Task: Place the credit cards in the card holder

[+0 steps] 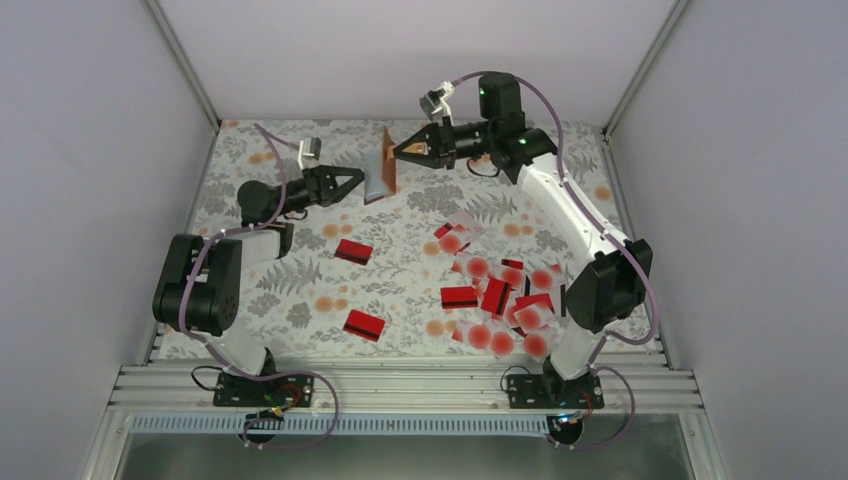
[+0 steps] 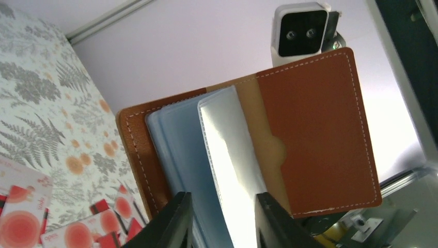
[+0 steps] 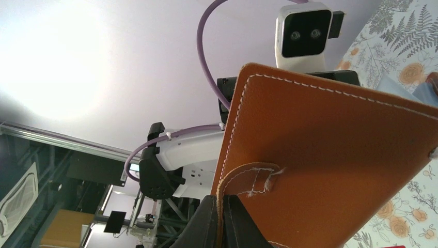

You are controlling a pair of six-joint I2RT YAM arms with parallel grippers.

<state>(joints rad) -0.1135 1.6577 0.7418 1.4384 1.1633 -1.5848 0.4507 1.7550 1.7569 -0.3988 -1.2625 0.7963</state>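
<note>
card holder (image 1: 380,165) hangs open above the counter (image 1: 300,290), right tool (image 3: 223,219) clenched on its stitched tab (image 3: 253,178); left tool (image 2: 222,212) straddles a sleeve (image 2: 227,150), grip unclear. looks light, floppy; hold the cover edge.

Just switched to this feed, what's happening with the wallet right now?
The right gripper is clamped on the stitched loop of the brown leather card holder, holding it open and upright at the far end of the table. The left gripper faces its inside, jaws apart either side of a pale inner sleeve, with no card. The credit cards lie scattered on the table, mostly near the right arm's base.
</note>
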